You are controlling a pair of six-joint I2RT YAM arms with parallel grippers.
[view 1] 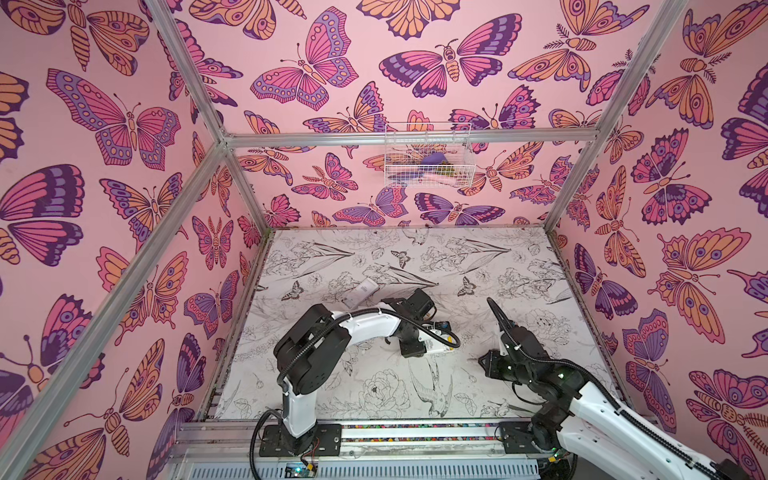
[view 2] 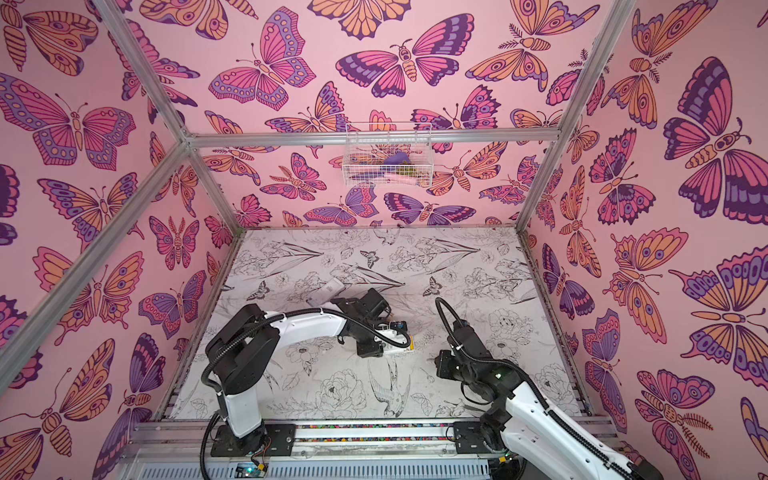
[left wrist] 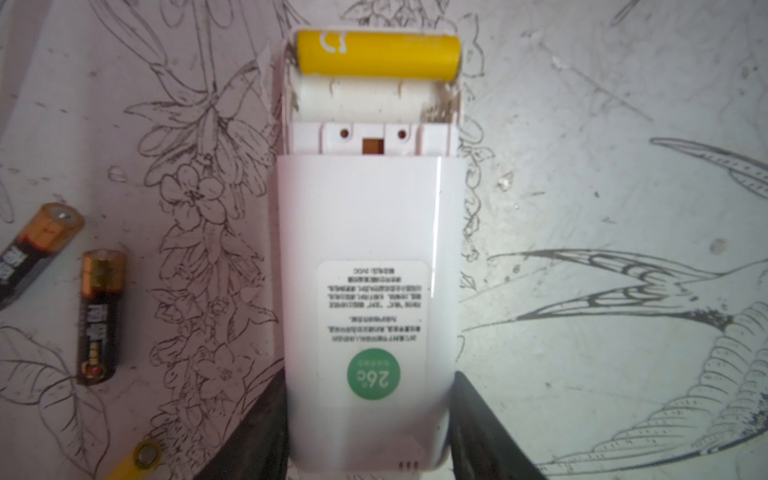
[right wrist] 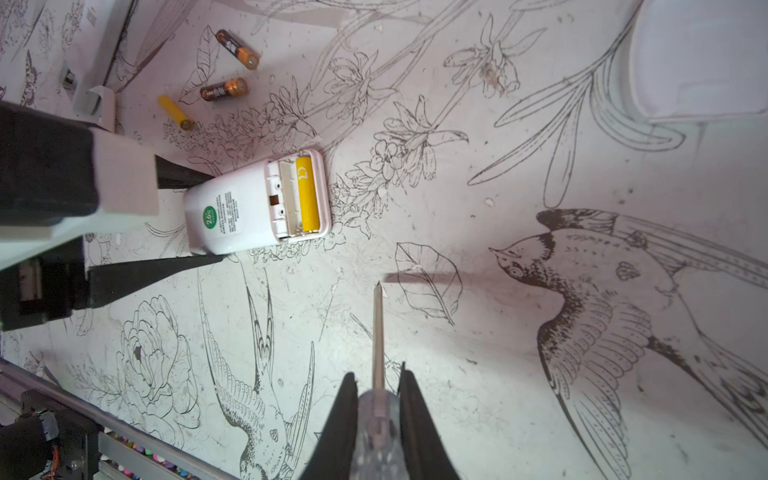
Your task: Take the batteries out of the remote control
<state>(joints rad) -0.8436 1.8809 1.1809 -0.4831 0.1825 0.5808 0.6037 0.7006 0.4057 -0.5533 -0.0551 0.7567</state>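
Left fingers (left wrist: 478, 432) clamped the remote (left wrist: 365, 270); right fingers (right wrist: 417, 424) gripped the screwdriver (right wrist: 377, 374), which needed to lever out gently the yellow battery (left wrist: 378, 52) seated opposite the left fingers.

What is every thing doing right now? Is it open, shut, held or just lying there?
remote control, back up, battery compartment open
yellow battery in the remote, seated in its slot; the slot beside it is empty
black batteries, two, loose on the table
loose yellow battery, lying on the table
screwdriver, held, tip clear of the remote control
left gripper, shut on the remote control
right gripper, shut on the screwdriver
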